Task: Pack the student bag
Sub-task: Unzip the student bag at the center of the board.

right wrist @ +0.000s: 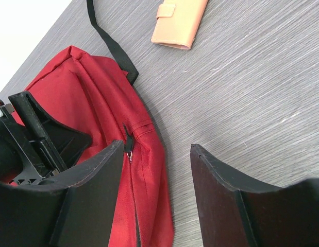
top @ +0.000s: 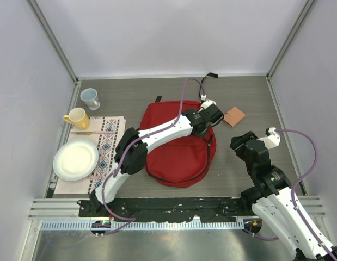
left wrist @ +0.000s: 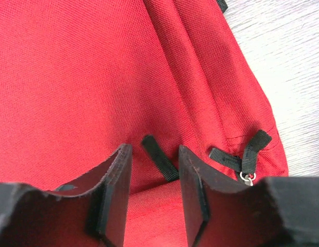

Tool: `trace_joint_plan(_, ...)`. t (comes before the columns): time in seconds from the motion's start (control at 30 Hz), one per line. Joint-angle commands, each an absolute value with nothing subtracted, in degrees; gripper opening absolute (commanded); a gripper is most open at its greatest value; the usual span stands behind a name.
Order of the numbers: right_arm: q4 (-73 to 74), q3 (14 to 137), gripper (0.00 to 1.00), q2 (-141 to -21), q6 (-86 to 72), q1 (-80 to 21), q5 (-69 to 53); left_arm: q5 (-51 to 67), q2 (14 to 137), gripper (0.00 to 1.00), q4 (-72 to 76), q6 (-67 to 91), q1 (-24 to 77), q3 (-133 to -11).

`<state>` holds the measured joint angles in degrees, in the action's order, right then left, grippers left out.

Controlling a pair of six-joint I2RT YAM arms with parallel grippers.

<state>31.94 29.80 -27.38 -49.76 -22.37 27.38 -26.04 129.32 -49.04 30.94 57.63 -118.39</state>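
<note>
Your overhead view puts the student bag (top: 176,155) flat at the centre of the table (top: 255,98), with the left gripper (top: 212,114) on its 1 o'clock corner and a tan wallet (top: 234,116) just beyond at 2 o'clock. Only the left wrist view shows you a black pull tab (left wrist: 159,157) lying between the fingers (left wrist: 115,175), which stand narrowly apart without pinching it. The right gripper (right wrist: 156,146) hangs wide, holding nothing, beside the bag's 3 o'clock edge
</note>
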Motion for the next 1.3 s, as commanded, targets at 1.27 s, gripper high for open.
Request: trace_joint_plan(1.27,-2.5,27.6,0.60,-53.4,-48.6,-22.0,-12.2,-25.6,110.7,0.00,-31.6,32.5,57.3,-98.4)
